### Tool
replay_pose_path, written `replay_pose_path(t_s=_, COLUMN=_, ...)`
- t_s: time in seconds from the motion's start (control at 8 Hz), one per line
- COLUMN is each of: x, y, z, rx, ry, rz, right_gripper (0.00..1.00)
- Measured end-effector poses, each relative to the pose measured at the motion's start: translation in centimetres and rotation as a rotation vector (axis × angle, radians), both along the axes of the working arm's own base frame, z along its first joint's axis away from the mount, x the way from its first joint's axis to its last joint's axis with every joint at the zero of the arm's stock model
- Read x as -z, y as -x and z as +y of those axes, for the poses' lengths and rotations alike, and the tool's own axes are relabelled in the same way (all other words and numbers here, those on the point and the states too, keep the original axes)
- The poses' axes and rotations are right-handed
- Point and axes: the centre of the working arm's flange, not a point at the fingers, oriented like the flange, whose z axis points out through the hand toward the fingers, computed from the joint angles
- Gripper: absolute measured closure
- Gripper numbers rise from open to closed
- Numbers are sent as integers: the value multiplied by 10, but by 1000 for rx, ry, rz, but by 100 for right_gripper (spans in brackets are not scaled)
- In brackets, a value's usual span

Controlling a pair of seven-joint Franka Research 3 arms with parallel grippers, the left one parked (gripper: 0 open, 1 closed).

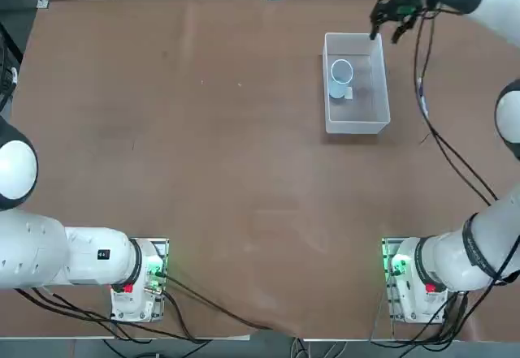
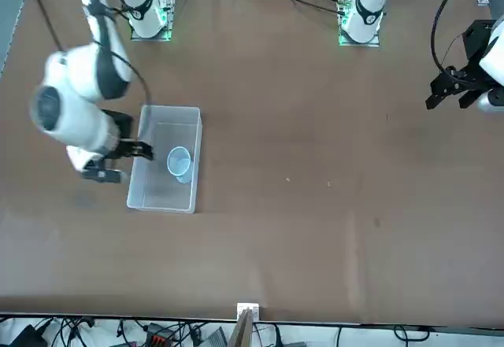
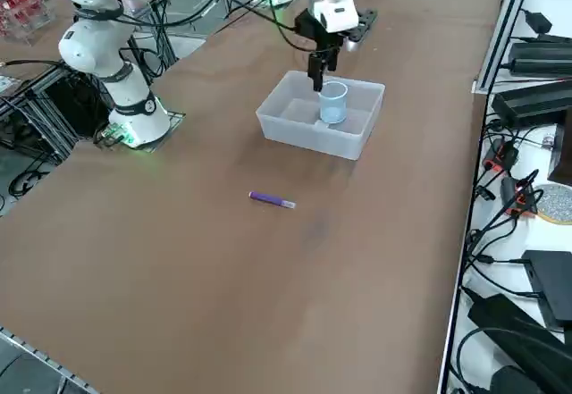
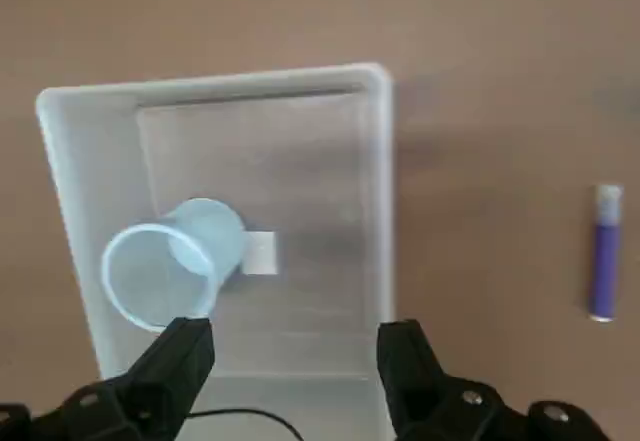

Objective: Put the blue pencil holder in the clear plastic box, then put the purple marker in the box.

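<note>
Blue pencil holder (image 4: pixel 175 261) | inside clear plastic box (image 4: pixel 320 311) | right gripper (image 4: pixel 295 346) above, fingers wide apart, empty

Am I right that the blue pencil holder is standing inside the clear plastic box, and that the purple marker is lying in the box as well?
Not quite: the purple marker lies on the table outside the clear plastic box, as the right side view shows.

Soft shadows, faint table glare
</note>
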Motion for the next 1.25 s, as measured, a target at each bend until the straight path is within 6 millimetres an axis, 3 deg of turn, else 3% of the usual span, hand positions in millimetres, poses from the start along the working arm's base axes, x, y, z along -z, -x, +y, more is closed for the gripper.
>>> replay_pose_path(t_s=0.25, x=7, y=0, z=-79, rx=-30, ry=45, rz=3, right_gripper=1)
replay_pose_path(t_s=0.5, x=41, y=7, z=-129, rx=-29, ry=67, rz=-7, right_gripper=3)
replay_pose_path(t_s=1.0, x=132, y=39, z=-166, rx=-33, ry=89, rz=-69, right_gripper=7)
replay_pose_path(t_s=1.25, x=166, y=49, z=-178, rx=-50, ry=96, rz=-69, right_gripper=10)
